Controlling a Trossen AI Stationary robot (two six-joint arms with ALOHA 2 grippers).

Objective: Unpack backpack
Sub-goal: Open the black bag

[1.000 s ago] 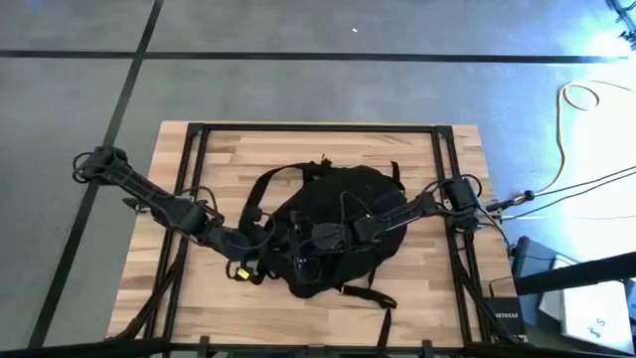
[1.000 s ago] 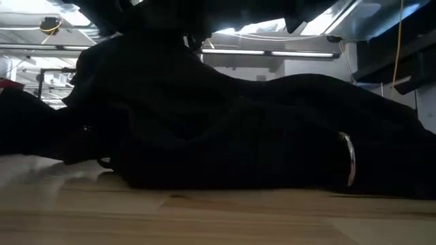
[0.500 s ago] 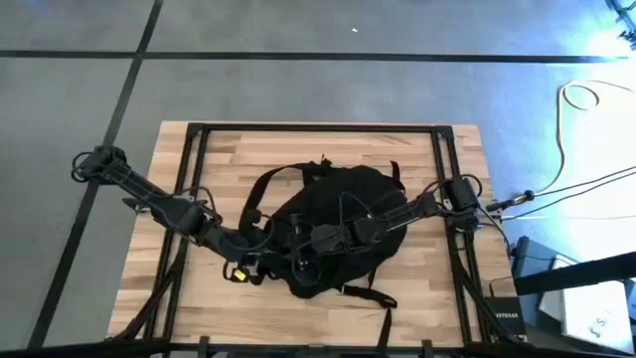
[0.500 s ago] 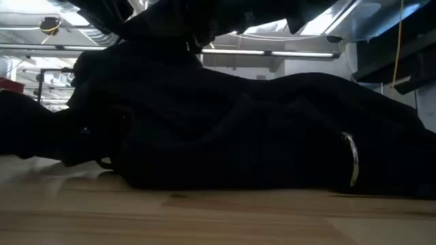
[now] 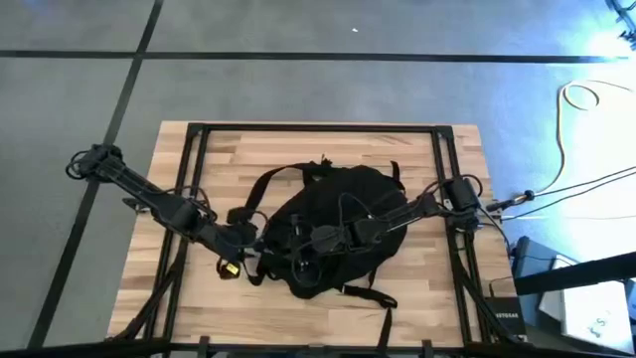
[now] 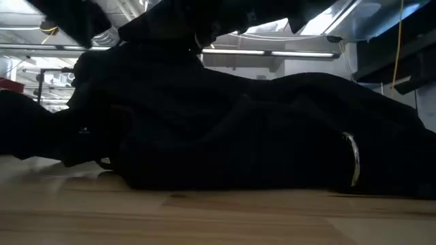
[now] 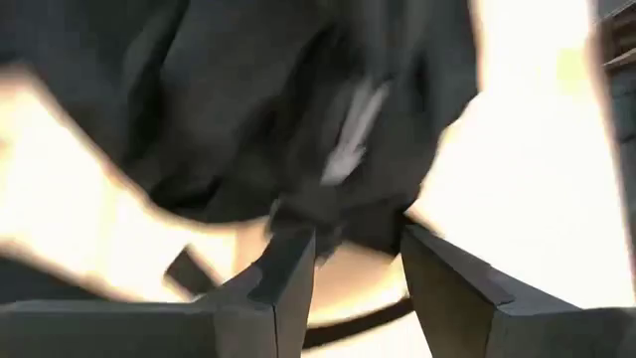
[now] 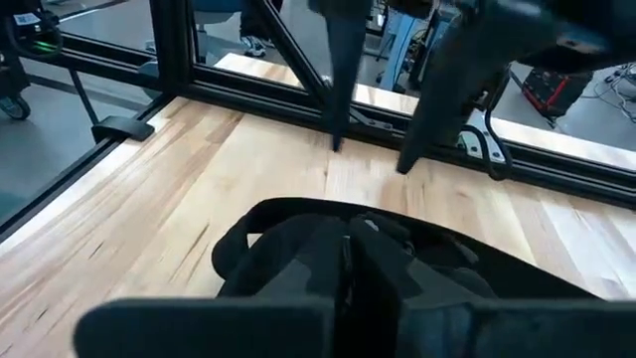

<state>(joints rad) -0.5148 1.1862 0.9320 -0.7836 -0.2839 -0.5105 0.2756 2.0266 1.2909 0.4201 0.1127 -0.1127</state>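
Note:
The black backpack lies flat in the middle of the table and fills the low view as a dark mound. Its straps loop out toward the far left. My right gripper sits on top of the backpack, near its left part, shut on its fabric. My left gripper stands open just off the backpack's left edge. In the left wrist view the dark cloth lies ahead of its fingers, with nothing between them. My right gripper holds a raised fold of the backpack's top fabric, coming from the table's right and slanting down. The cloth bunches up into a ridge at the fingers, which are themselves dark and barely show. The rest of the backpack lies on the table.
A black metal frame runs around the table's edges. A silver ring shows on the backpack's near side. Bare wood lies along the far edge and the near edge. Cables lie on the floor to the right.
My left gripper has drawn back toward the table's left edge, away from the backpack, staying open. My right gripper has kept still on the backpack, which has hardly moved.

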